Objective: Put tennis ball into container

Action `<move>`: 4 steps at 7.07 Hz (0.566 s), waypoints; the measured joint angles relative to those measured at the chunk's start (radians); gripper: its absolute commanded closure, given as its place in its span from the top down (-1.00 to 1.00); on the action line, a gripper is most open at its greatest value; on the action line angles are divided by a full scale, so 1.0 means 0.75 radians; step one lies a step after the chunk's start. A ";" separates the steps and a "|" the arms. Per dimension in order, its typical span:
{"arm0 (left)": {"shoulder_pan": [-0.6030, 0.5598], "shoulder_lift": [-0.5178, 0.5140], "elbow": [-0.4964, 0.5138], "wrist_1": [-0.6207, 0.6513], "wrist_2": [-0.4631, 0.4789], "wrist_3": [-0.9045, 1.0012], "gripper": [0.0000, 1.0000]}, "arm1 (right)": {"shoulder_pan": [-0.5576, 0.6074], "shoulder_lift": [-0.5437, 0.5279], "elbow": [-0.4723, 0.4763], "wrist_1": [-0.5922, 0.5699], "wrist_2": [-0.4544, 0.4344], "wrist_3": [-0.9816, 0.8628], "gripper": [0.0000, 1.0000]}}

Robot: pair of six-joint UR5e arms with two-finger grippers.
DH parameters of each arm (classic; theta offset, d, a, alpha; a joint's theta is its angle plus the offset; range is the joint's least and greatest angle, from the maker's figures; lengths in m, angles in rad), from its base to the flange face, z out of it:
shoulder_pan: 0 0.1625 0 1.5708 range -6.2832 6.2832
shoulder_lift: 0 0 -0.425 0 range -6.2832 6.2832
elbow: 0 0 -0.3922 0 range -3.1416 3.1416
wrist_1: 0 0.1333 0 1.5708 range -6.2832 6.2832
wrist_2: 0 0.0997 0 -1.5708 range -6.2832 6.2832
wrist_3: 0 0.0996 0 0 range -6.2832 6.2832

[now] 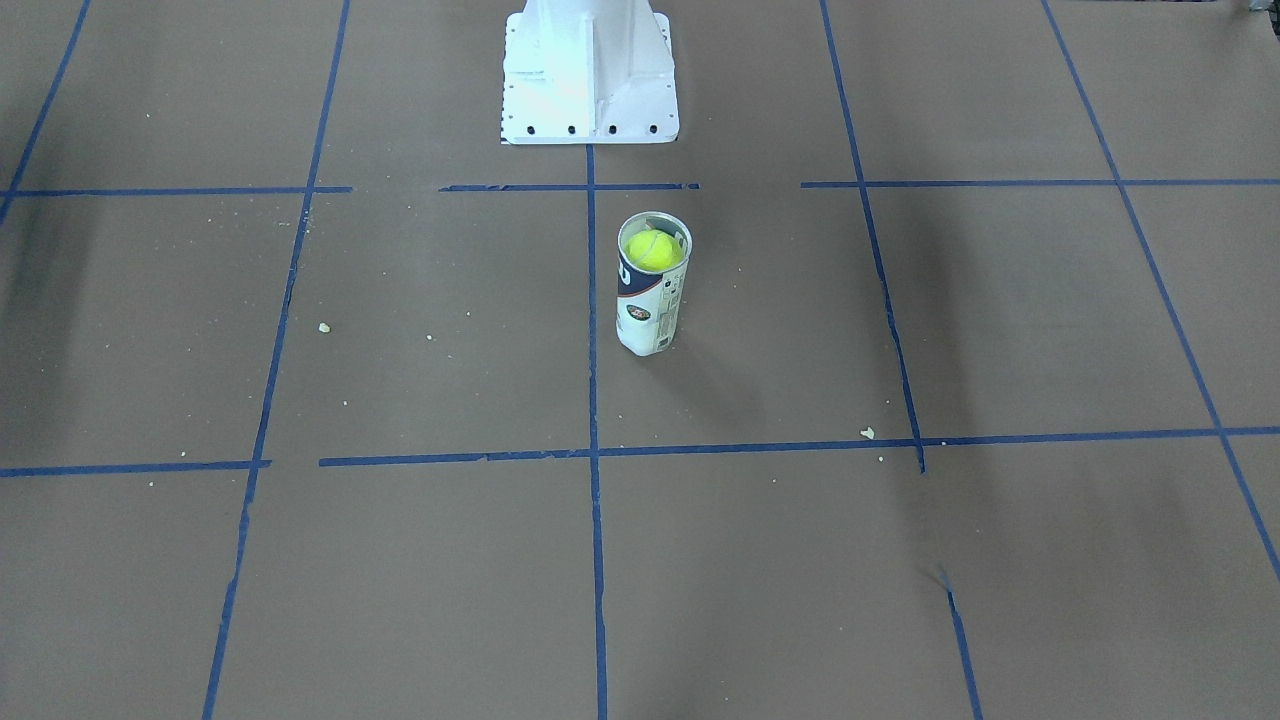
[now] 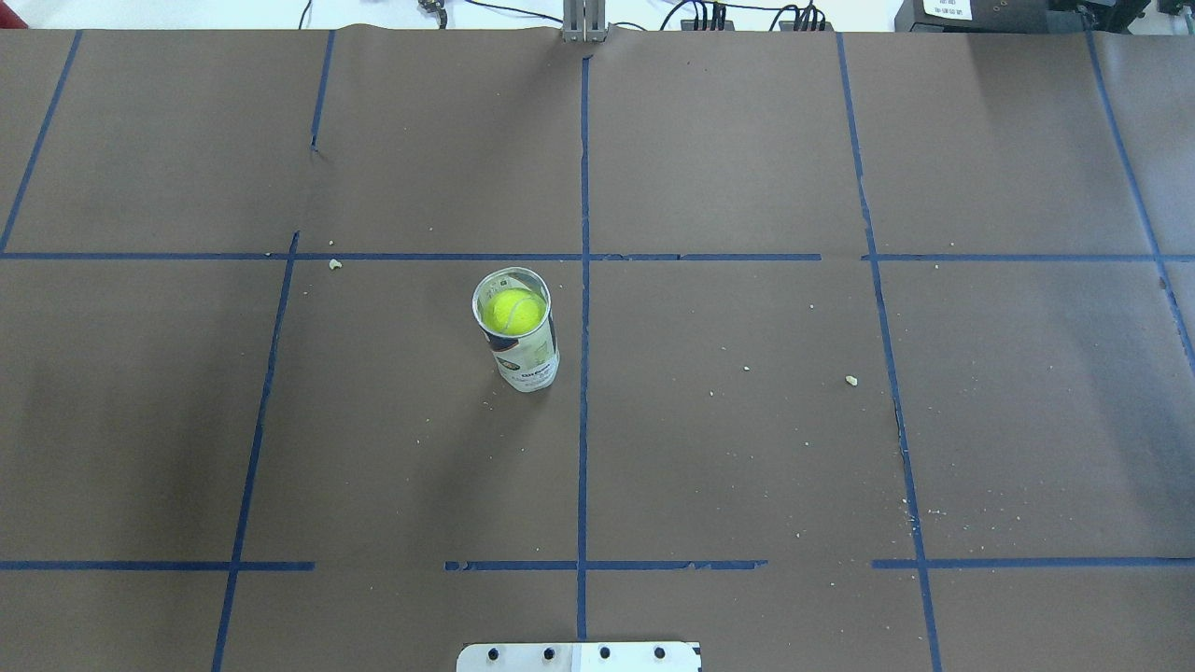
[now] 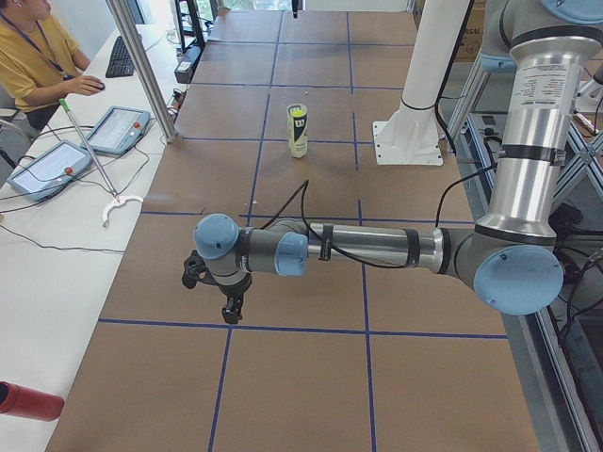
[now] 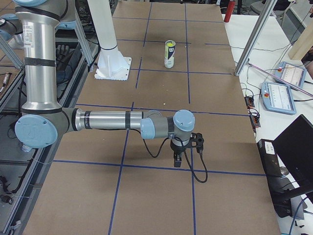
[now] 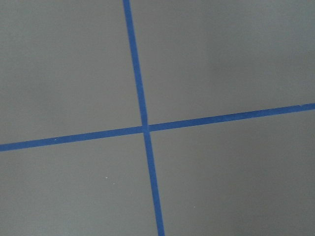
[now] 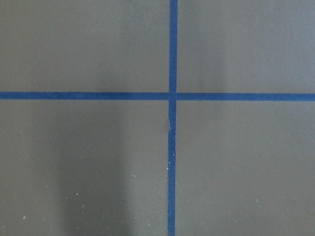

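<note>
Two arms reach out low over the brown paper-covered table (image 2: 747, 420), one at each end, and the task's things stand between them. At the robot's left end, the left gripper (image 3: 229, 314) hangs fingers-down just above a blue tape line (image 2: 583, 420); it shows only in the side view, so I cannot tell whether its jaws are apart or together, and its wrist camera sees nothing but a crossing of tape. Near the middle, just left of the centre line in the overhead view, the container (image 2: 529, 359) stands upright and apart from both arms, in front of the white pedestal (image 1: 590, 70). The tennis ball (image 2: 512, 311) sits inside it, high in the tube just below the open silvery rim. A few pale crumbs (image 2: 850, 380) lie on the paper further right. At the right end, the right gripper (image 4: 177, 160) also points down close above the paper; again I cannot tell how its jaws stand.
</note>
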State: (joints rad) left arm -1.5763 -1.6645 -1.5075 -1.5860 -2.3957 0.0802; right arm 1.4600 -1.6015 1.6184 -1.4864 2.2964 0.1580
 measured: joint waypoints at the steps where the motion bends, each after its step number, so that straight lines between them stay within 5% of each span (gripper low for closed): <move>1: -0.031 -0.008 -0.002 0.060 0.010 0.028 1.00 | 0.000 0.000 0.000 0.000 0.000 0.000 1.00; 4: -0.063 0.038 -0.094 0.063 0.063 0.044 1.00 | 0.000 0.000 0.000 0.000 0.000 0.000 1.00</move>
State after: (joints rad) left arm -1.6234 -1.6362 -1.5780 -1.5387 -2.3485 0.1131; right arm 1.4603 -1.6015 1.6184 -1.4864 2.2964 0.1580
